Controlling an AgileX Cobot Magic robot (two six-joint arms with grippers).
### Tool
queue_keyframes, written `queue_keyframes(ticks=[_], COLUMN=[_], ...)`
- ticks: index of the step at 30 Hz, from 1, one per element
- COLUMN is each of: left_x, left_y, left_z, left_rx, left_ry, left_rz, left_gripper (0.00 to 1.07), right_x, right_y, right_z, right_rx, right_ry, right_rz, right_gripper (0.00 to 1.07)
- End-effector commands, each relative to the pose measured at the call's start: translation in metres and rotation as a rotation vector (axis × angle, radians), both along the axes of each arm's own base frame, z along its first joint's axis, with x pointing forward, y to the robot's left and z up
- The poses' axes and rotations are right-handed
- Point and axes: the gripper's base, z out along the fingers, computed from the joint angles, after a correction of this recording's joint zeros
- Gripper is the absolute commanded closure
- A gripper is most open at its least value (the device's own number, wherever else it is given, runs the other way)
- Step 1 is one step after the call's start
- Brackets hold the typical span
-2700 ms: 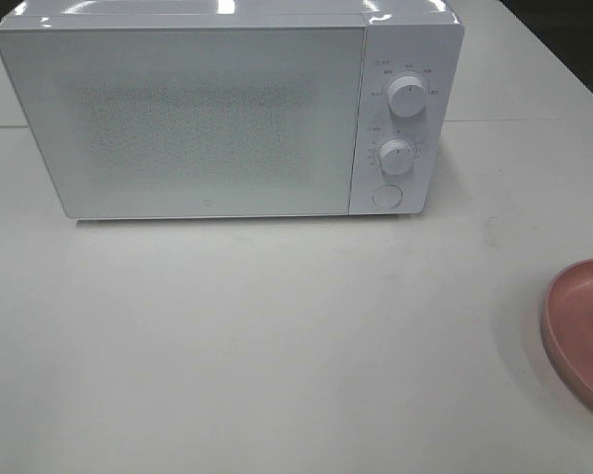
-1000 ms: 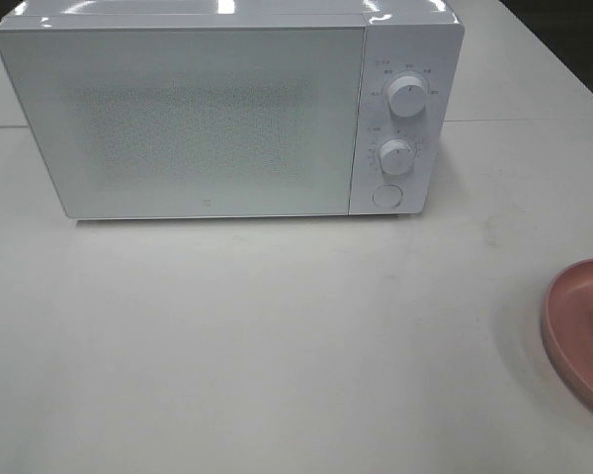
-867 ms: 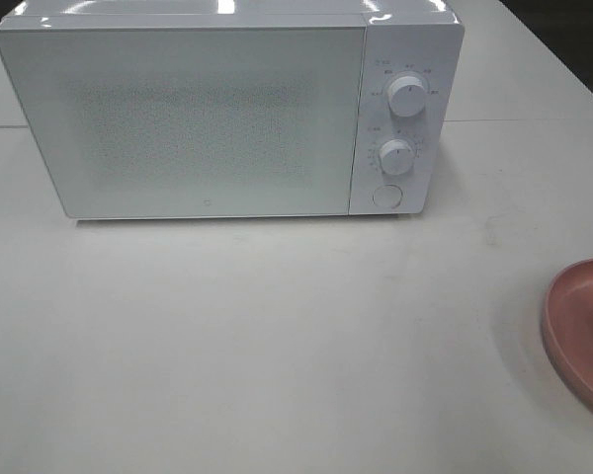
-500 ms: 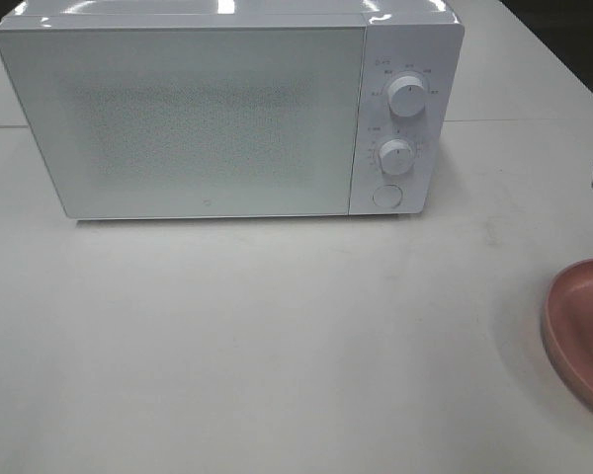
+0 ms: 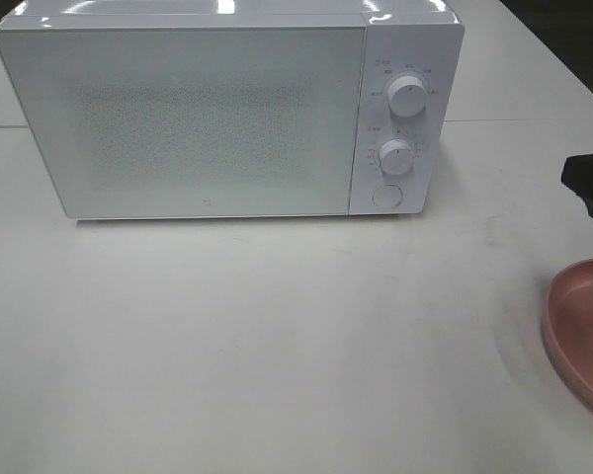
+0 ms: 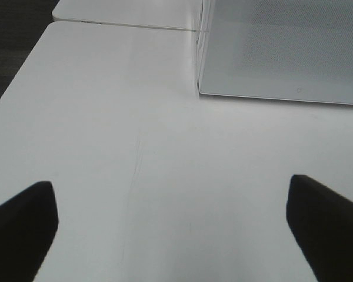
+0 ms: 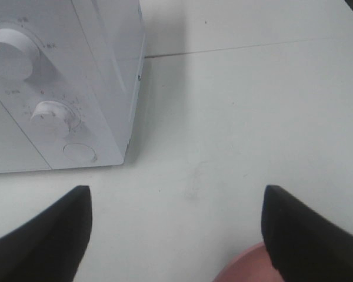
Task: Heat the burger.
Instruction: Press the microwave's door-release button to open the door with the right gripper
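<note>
Right gripper [image 7: 173,202] newly forward, spread, empty, near pink dish [image 5: 579,331] and closed microwave [image 5: 208,118]; left gripper [image 6: 170,220] spread.

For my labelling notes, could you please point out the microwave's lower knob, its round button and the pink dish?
lower knob [image 5: 396,157]: exterior high view, middle of the knob's face.
round button [image 5: 386,196]: exterior high view, button centre.
pink dish [image 5: 583,331]: exterior high view, bare inside surface.

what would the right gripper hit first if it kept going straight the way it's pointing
Probably the bare table beside the microwave; the right gripper aims past its knob corner, above the pink dish. Depth is hard to judge.
</note>
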Motion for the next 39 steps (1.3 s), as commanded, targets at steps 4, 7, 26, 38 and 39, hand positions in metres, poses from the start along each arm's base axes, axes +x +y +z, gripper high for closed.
queue_keyframes(ticks=[4, 7, 26, 38, 39], left_x=[-0.003, -0.003, -0.003, -0.003, -0.003], left_y=[-0.001, -0.001, -0.001, -0.001, -0.001], left_z=[0.0, 0.0, 0.0, 0.0, 0.0], left_rx=[-0.007, -0.007, -0.007, -0.007, -0.007], left_ry=[-0.025, -0.025, -0.025, -0.025, -0.025], left_rz=[-0.004, -0.004, -0.004, -0.004, -0.004], left_gripper=[0.09, 0.09, 0.09, 0.09, 0.09], right_x=[0.012, 0.014, 0.032, 0.026, 0.026], right_y=[0.007, 0.011, 0.074, 0.103, 0.106], right_z=[-0.013, -0.016, -0.062, -0.075, -0.077], right_rx=[0.032, 0.033, -0.15, -0.188, -0.192], right_ry=[-0.053, -0.052, -0.138, -0.194, -0.187], right_rz=[0.015, 0.032, 0.081, 0.163, 0.174], right_gripper=[0.33, 0.33, 0.33, 0.33, 0.33])
